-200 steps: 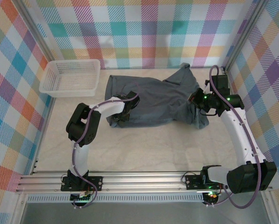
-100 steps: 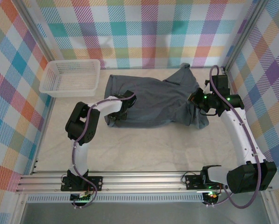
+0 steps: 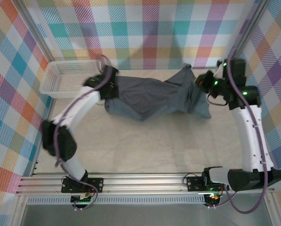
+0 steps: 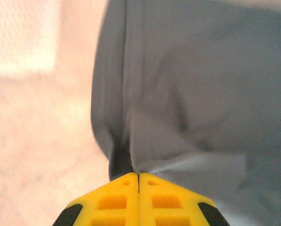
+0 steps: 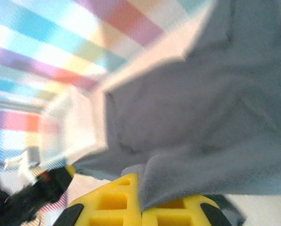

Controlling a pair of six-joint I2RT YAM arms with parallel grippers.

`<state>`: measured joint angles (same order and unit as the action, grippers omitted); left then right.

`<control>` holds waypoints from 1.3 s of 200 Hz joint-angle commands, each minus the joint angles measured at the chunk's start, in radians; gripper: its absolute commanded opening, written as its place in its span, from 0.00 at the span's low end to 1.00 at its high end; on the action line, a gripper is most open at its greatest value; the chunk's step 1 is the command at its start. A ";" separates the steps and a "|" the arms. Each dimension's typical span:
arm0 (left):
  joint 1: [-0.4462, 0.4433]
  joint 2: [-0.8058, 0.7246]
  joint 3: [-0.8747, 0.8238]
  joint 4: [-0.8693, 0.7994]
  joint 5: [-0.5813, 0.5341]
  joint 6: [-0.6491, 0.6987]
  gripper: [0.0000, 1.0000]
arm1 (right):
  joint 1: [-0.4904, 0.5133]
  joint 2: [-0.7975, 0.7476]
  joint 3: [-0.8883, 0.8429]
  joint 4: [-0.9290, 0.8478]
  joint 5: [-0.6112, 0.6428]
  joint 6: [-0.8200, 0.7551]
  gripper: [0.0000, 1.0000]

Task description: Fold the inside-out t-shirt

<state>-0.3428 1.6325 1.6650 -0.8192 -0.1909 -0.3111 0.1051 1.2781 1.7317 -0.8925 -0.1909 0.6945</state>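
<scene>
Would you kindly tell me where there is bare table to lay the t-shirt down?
Free: the broad table stretch between the t-shirt and the near rail. Crowded: the far edge, with basket, t-shirt, and left gripper and right gripper gripping it.

The top camera looks down on the whole desk (image 3: 145, 146) from high at its near edge. Both wrist cameras sit close against the t-shirt (image 3: 149, 96), shared by all three.

white plastic mesh basket (image 3: 55, 89): rectangular, upright, open side up, at far-left corner of table, close to left wall | cream fabric-covered table (image 3: 145, 146): surface faintly creased | pastel plaid-patterned walls (image 3: 149, 33): stand on left, far and right sides | silver aluminium rail (image 3: 145, 181): runs along table's near edge
</scene>
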 commanded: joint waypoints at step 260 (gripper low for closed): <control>0.339 0.079 0.897 0.194 0.376 -0.143 0.00 | -0.048 0.498 1.116 0.487 0.095 -0.113 0.00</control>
<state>-0.0109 1.6695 2.4268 -0.6533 0.1940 -0.4690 0.0948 1.7454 2.8002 -0.5041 -0.0490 0.5526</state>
